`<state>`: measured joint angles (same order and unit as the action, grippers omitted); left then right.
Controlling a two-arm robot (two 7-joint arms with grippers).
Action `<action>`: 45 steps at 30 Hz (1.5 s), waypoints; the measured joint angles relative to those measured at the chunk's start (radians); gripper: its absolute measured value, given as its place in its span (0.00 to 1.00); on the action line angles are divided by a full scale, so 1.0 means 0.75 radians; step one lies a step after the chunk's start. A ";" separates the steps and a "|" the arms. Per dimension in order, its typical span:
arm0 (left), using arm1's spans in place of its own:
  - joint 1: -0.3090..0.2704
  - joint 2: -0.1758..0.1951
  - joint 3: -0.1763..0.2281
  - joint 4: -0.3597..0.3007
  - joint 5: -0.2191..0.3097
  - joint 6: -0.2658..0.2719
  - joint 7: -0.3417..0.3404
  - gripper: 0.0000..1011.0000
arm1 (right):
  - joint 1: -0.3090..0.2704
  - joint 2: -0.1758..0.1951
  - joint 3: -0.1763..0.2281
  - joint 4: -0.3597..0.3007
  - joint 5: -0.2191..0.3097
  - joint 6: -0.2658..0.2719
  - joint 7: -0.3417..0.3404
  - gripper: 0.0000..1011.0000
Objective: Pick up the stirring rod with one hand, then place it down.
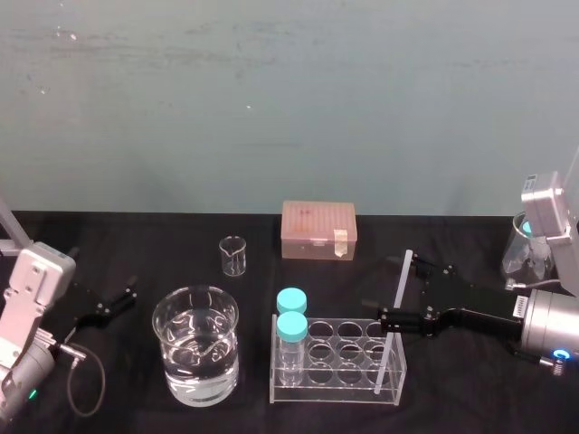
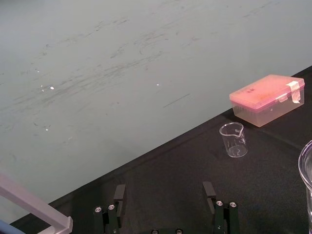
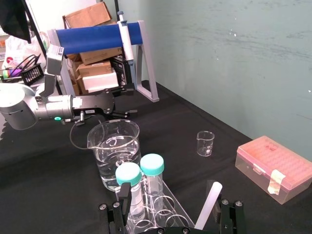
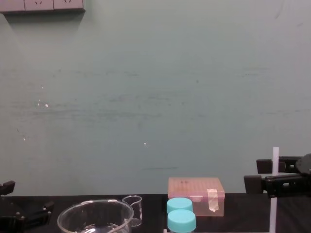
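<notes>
The right gripper (image 1: 391,287) has its fingers spread around the stirring rod (image 1: 403,276). The rod sits off-centre, so closing could tilt it and jolt the rack (image 1: 336,362). The left gripper (image 1: 113,303) is parked on the left, its fingers spread.

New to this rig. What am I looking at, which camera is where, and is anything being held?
It's a two-armed robot at a black table. The pictures come from its head (looking down), its chest (looking across the table) and each wrist. On the table: a large beaker of water, a small empty beaker, a pink box, and a clear rack holding two blue-capped bottles and the stirring rod, which stands leaning in the rack. The right end effector is open, one finger either side of the rod, so nothing is held. The left end effector rests open, left of the large beaker.
</notes>
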<state>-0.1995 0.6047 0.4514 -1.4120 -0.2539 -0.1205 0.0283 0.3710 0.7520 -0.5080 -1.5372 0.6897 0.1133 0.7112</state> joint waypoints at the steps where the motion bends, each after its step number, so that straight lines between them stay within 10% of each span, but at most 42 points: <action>1: 0.000 0.000 0.000 0.000 0.000 0.000 0.000 0.99 | 0.000 0.000 0.000 0.000 0.000 0.000 0.000 0.99; 11: 0.000 0.000 0.000 0.000 0.000 0.000 0.000 0.99 | 0.000 -0.001 0.002 0.000 0.000 -0.008 0.000 0.99; 25: 0.000 0.000 0.000 0.000 0.000 0.000 0.000 0.99 | 0.062 -0.086 0.135 -0.063 -0.004 -0.192 -0.083 0.99; 39: 0.000 0.000 0.000 0.000 0.000 0.000 0.000 0.99 | -0.033 -0.260 0.223 -0.110 -0.435 -0.093 -0.852 0.99; 45: 0.000 0.000 0.000 0.000 0.000 0.000 0.000 0.99 | -0.050 -0.343 0.249 -0.045 -0.482 -0.053 -0.985 0.99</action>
<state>-0.1995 0.6047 0.4514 -1.4120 -0.2539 -0.1205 0.0283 0.3335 0.4949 -0.3213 -1.5711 0.3284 0.0736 -0.0275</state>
